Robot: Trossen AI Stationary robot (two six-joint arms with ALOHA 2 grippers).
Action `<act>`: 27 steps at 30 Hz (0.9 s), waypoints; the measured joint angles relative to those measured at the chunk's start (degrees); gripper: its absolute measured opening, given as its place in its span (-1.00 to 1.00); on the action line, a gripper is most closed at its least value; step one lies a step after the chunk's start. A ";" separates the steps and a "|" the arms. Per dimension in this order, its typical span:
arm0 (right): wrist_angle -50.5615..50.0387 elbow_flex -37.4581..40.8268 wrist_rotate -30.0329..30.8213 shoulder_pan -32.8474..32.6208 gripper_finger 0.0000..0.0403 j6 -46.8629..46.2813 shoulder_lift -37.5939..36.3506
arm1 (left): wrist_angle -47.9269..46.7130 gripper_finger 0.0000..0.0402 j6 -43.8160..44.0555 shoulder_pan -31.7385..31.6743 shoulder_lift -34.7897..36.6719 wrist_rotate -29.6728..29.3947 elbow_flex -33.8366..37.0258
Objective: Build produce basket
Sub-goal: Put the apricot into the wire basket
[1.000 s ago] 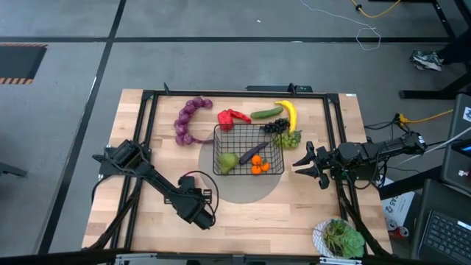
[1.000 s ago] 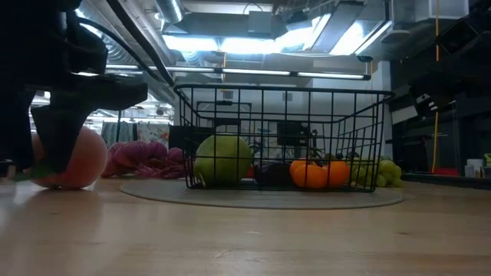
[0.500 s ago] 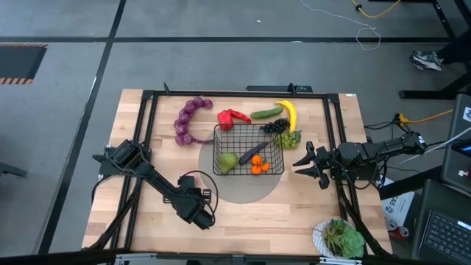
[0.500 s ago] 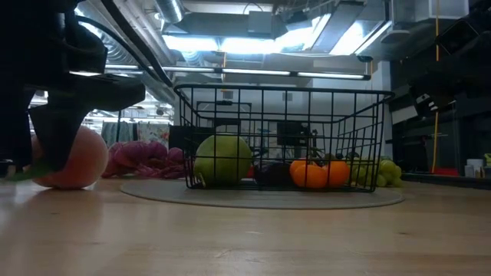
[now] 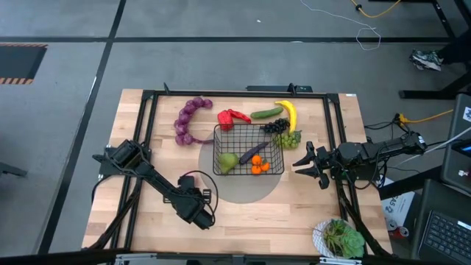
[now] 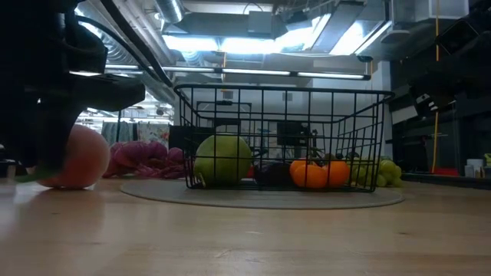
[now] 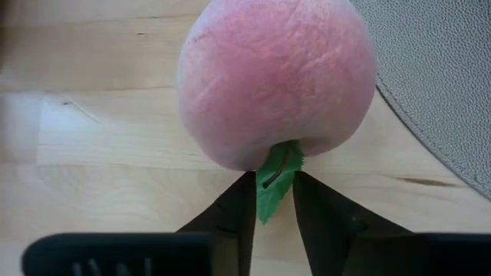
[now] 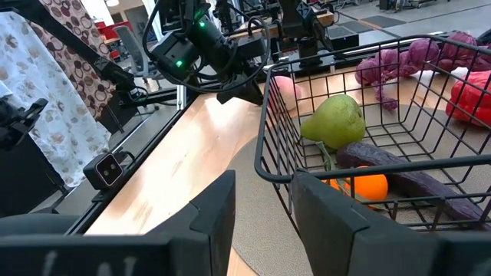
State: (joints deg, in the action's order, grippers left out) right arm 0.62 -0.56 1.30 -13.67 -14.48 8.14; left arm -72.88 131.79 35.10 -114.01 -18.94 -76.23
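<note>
High view: basket (image 5: 249, 149) sits mid-table, pear (image 5: 228, 160), eggplant (image 5: 252, 152), oranges (image 5: 259, 168) contained. Left gripper (image 7: 272, 201) fingers narrowed on peach (image 7: 278, 77) leaf (image 7: 278, 178). Right gripper (image 5: 305, 163) held parted beside basket, nothing gripped.

Blk jointed arms (image 5: 158, 180), looped cables

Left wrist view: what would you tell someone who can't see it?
A pink peach sits on the wooden table, filling the top middle of the picture. The left pincer has its two dark fingers on either side of the peach's green leaf.
</note>
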 joint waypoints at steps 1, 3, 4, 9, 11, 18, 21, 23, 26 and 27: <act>0.00 0.00 0.00 0.00 -0.35 0.00 0.00 | 0.00 -0.63 -0.02 0.01 0.01 0.00 0.00; 0.00 0.00 0.00 -0.02 -0.35 0.00 0.00 | 0.00 -0.67 -0.46 -0.01 0.02 -0.02 0.00; 0.00 0.00 0.00 -0.01 -0.35 0.00 0.00 | 0.01 -0.70 -0.78 0.00 0.01 -0.02 0.00; 0.00 0.00 0.00 0.00 -0.35 0.00 0.00 | 0.06 -0.84 -1.90 0.01 0.01 -0.02 0.00; 0.00 0.00 0.00 -0.01 -0.35 0.00 0.00 | 0.13 -0.91 -2.42 0.01 0.02 -0.04 0.00; 0.00 0.00 0.00 -0.02 -0.35 0.00 0.00 | 0.99 -0.99 -5.22 0.02 0.00 -0.07 0.02; 0.00 0.00 0.00 -0.02 -0.35 0.02 0.00 | 1.25 -1.00 -6.71 0.41 0.01 -0.80 0.02; 0.00 0.00 0.00 -0.02 -0.35 0.00 0.00 | 1.44 -1.00 -7.01 0.96 0.02 -2.33 0.02; -0.01 0.00 0.00 -0.02 -0.35 0.01 0.00 | 1.22 -1.00 -6.99 1.95 0.00 -3.41 -0.41; -0.01 0.00 0.00 -0.02 -0.35 0.01 0.00 | 1.01 -1.00 -6.99 2.25 0.00 -3.43 -0.74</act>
State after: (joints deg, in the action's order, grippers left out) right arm 0.61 -0.56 1.30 -13.69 -14.47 8.14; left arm -71.87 124.79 37.35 -114.01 -22.36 -76.96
